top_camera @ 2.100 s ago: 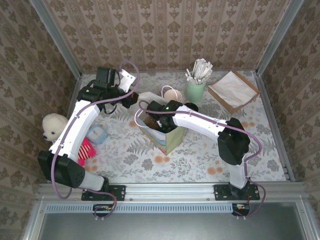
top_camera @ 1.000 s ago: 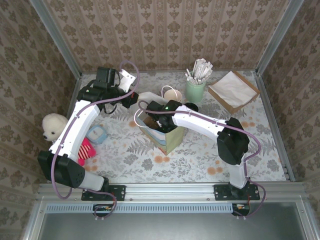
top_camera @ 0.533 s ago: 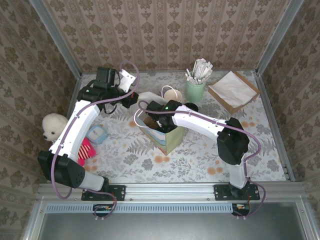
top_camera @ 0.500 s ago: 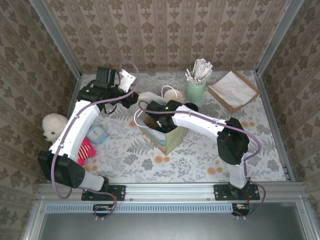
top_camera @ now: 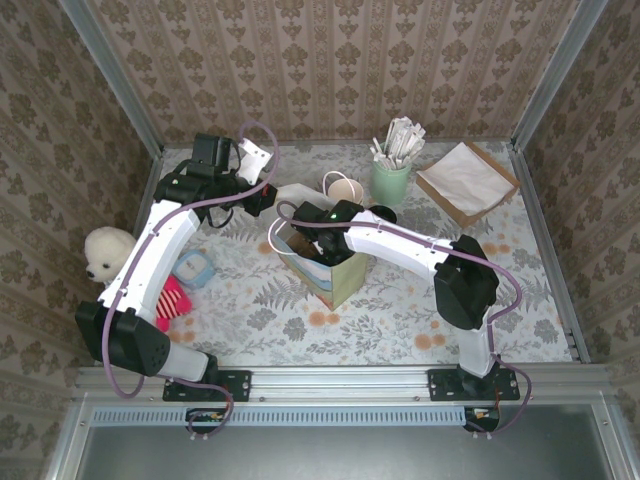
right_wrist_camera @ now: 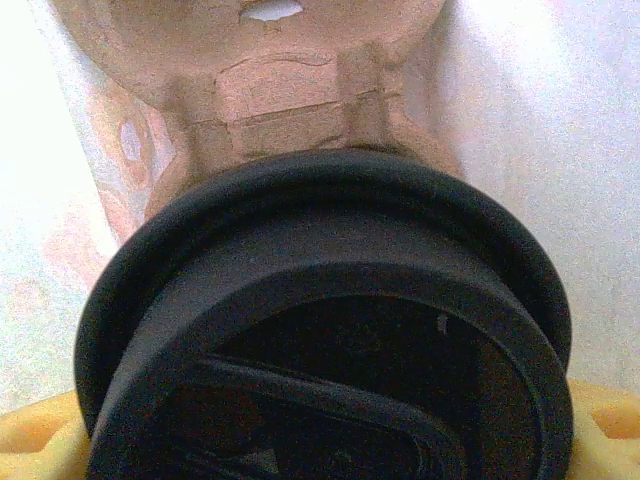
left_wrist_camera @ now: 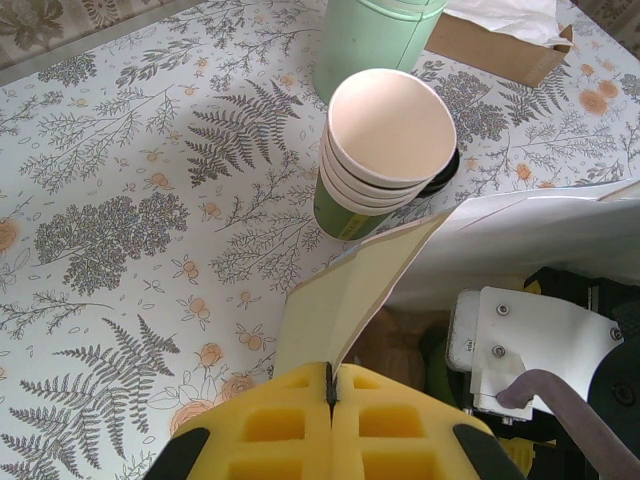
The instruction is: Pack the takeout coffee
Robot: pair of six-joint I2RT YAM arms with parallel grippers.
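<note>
Bag [top_camera: 345,282] walls crowd your right gripper [top_camera: 318,243], deep inside with jaws spread wide around the takeout coffee [right_wrist_camera: 330,330], its black lid toward the wrist and a brown moulded insert [right_wrist_camera: 290,90] just beyond; release it tilted and it may tip and leak. At ten o'clock from the bag your left gripper [left_wrist_camera: 330,400] pinches the rim flap [left_wrist_camera: 350,290] tight. A slip there, or a careless exit toward the cup stack [left_wrist_camera: 385,150] at twelve, could collapse the mouth.
</note>
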